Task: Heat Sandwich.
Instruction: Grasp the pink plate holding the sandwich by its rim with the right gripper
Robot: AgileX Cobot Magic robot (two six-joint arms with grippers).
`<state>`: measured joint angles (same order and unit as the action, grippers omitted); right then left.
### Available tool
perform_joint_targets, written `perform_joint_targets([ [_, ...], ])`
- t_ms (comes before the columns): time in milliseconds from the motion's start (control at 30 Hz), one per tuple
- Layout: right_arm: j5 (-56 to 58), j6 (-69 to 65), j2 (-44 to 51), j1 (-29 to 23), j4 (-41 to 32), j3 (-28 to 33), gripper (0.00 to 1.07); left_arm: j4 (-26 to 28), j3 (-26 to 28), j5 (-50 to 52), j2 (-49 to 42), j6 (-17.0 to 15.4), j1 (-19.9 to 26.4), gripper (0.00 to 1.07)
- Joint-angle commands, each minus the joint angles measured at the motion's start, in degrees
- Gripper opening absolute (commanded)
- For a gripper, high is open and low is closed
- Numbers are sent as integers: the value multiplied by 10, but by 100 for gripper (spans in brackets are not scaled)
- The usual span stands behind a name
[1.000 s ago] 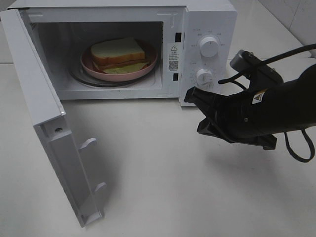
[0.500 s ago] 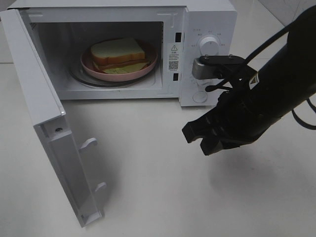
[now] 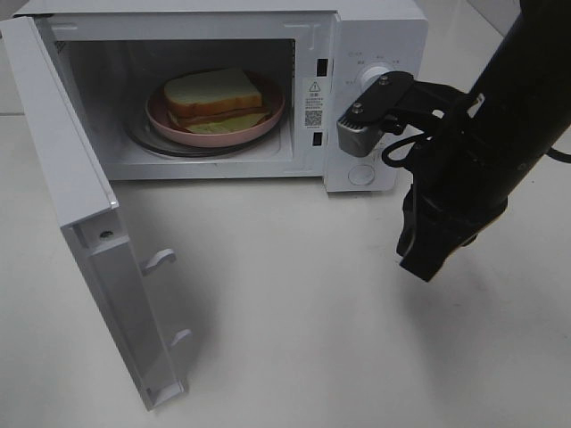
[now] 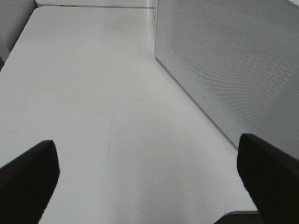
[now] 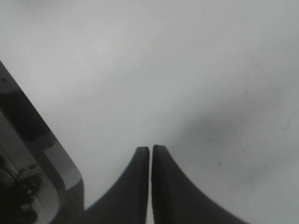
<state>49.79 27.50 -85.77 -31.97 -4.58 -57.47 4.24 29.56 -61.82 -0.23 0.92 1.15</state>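
The right arm came in from the upper right of the exterior high view and bent steeply down, so the right gripper [image 3: 426, 260] pointed at the white table [image 3: 268, 312] in front of the microwave [image 3: 375, 27], just off its control panel. In the right wrist view, the right gripper [image 5: 150, 149] had its jaws pressed together around nothing. The left gripper [image 4: 145, 142] hung low over the table beside the microwave's perforated side wall [image 4: 224, 70], jaws spread wide and empty. The sandwich [image 3: 214, 96] lay on the pink plate [image 3: 268, 120] inside the cavity, with the door [image 3: 80, 232] swung open. A sticker [image 3: 313, 102] on the door frame bore a warning triangle and a square code; its text and the markings around the upper dial [image 3: 370, 73] were too small to read.
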Motion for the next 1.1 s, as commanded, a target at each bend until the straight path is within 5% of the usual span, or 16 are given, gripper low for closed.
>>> perform_joint_targets([
  [33,21,95,2,0,21,-7,5,6,-1,5,-11,0,1,98],
  [500,20,402,2,0,105,-9,7,6,-1,5,-11,0,1,98],
  [767,5,427,2,0,136,-9,14,6,-1,5,-11,0,1,98],
  [1000,-18,421,2,0,140,-9,41,6,-1,5,-11,0,1,98],
  [1100,-34,400,2,-1,151,-9,70,6,-1,5,-11,0,1,98],
])
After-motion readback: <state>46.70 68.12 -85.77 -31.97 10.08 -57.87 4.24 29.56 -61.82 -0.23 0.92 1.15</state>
